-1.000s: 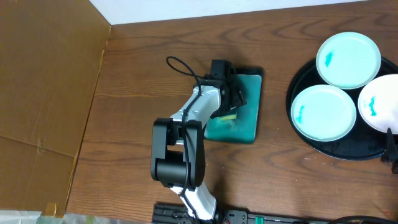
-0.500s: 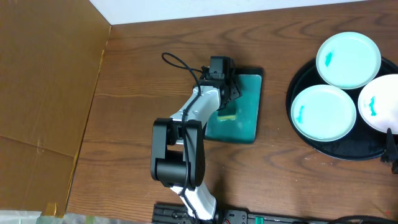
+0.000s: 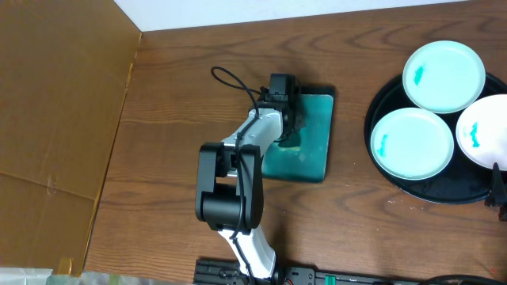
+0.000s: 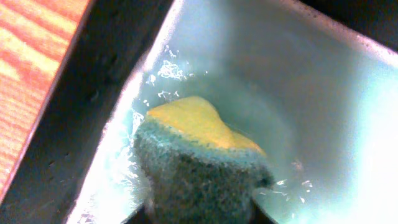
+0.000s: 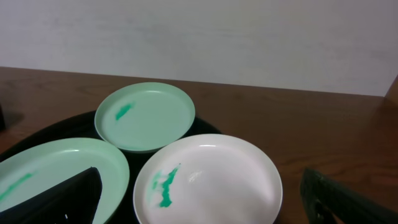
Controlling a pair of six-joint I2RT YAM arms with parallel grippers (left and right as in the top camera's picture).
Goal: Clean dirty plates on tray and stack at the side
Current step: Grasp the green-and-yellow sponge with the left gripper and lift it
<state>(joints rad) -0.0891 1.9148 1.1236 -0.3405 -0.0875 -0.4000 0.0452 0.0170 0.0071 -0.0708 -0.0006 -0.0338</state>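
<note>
Two pale green plates and a white one with turquoise smears lie in the round black tray [image 3: 372,119] at the right: one at the back [image 3: 444,77], one at the front left [image 3: 412,142], one at the right edge [image 3: 485,131]. The right wrist view shows the same plates [image 5: 145,116], [image 5: 56,180], [image 5: 208,180] on the tray [image 5: 43,134]. My right gripper [image 5: 208,208] hovers open over the nearest plate. My left gripper [image 3: 289,133] is down in the small teal tray [image 3: 313,154], shut on a yellow and green sponge [image 4: 199,155] squeezed between its fingers [image 4: 140,214].
Brown cardboard [image 3: 55,119] covers the table's left side. The left arm's base [image 3: 226,206] stands at the front centre. The small teal tray has a raised black edge [image 4: 93,93] and is wet inside.
My left gripper has closed its jaws onto the sponge in the teal tray. The right gripper and the plates have not moved.
</note>
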